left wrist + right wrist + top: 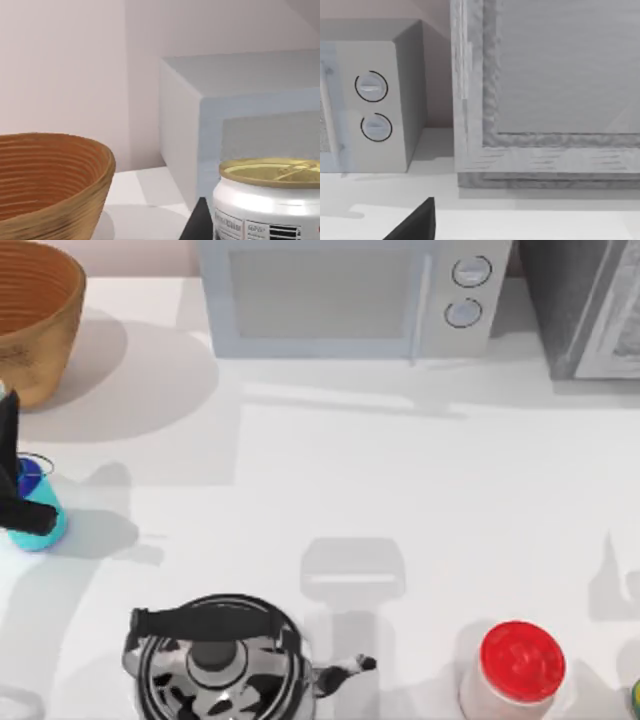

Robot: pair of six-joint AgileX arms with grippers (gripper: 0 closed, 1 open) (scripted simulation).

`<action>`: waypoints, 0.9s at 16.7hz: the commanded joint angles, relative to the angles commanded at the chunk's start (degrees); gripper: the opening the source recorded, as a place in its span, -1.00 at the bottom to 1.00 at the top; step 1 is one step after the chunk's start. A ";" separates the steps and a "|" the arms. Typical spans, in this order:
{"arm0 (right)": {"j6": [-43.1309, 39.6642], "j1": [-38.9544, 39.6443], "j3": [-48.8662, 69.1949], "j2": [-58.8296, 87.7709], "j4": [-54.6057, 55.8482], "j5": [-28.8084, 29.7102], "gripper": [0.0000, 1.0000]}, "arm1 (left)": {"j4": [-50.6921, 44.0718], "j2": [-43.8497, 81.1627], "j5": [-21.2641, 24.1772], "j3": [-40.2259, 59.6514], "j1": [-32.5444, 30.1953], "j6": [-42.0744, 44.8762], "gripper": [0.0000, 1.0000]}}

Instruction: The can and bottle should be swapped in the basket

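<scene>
Left gripper sits at the table's left edge, right over the small teal translucent bottle with the dark blue cap. You cannot tell its grip from here.

The slim white can with the dull gold top stands close before the left wrist camera. The big woven orange-brown wicker basket is nearby, and neither item is in it.

Judgement: the can is light, thin-walled and slick, so pinch it mid-body and gently. The bottle is stiffer; take it below the cap.

Right gripper is parked; its grip is unreadable.
</scene>
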 joint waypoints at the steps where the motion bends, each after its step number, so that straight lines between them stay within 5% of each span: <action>1: 0.00 0.00 0.00 0.00 0.00 0.00 1.00 | 2.99 5.26 2.55 2.29 -0.85 0.08 -1.00; 15: 0.00 0.00 0.00 0.00 0.00 0.00 1.00 | 48.30 85.31 44.21 35.87 -15.60 0.83 -1.00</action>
